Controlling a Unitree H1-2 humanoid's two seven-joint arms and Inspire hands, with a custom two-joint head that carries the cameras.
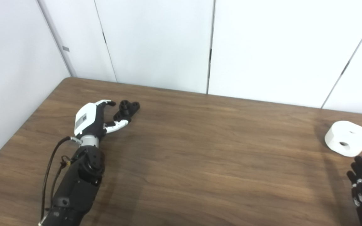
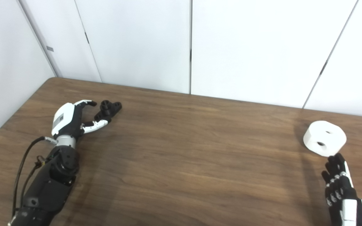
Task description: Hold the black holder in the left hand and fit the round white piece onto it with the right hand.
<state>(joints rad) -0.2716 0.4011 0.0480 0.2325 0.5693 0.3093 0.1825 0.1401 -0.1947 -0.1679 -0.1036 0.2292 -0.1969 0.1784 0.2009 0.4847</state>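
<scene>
Right robot hand (image 2: 339,185), frame-cropped, near round white piece (image 2: 324,138)

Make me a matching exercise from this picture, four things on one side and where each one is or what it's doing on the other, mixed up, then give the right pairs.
1. black holder
2. round white piece
3. left hand
4. right hand

A. open, just short of the white piece
B. lying far right on the table
C. open, fingers reaching the black part
D. lying far left, by a fingertip

Pairs: 1-D, 2-B, 3-C, 4-A

Bare table (image 1: 200,150) between hands, wall panels (image 1: 156,40) behind — nothing blocking.
</scene>
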